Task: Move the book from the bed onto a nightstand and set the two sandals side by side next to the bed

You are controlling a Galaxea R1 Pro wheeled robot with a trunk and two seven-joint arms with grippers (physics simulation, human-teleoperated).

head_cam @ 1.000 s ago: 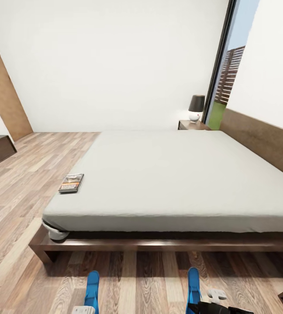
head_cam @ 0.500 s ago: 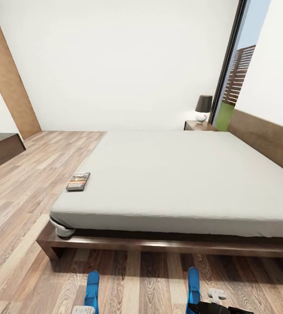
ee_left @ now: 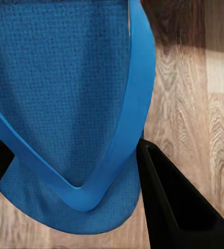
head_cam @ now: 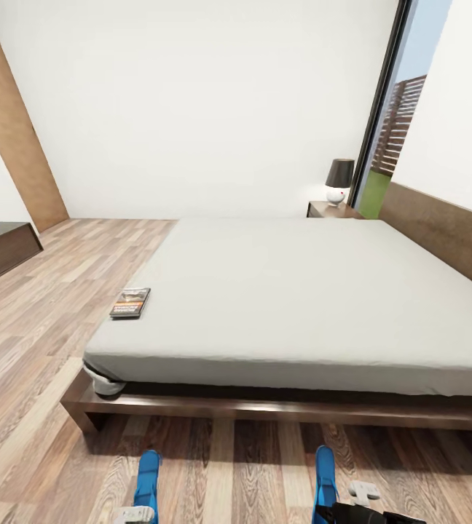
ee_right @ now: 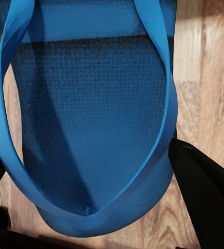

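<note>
You're facing the long side of the bed (head_cam: 280, 291), dark frame on the wood-plank floor (head_cam: 39, 320).

The book (head_cam: 130, 303) lies flat on the mattress near its left edge, toward the foot corner closest to you. The far nightstand (head_cam: 332, 210) sits beside the headboard (head_cam: 440, 233) by the window (head_cam: 392, 124), with a dark-shaded lamp (head_cam: 339, 180) on top.

Left sandal (head_cam: 147, 477) is low in your head view, in front of the bed frame, with the left gripper (head_cam: 135, 515) just at its near end. In the left wrist view the left gripper's fingers (ee_left: 169, 207) straddle the sandal's strap end, close against the sole on both sides. I can't confirm actual contact.

Right sandal (head_cam: 324, 477) is roughly parallel to the left one, well apart from it. The right gripper (head_cam: 352, 509) is at its near end. In the right wrist view its fingers (ee_right: 205, 192) flank the sole the same way; whether they're clamped I can't tell.
</note>
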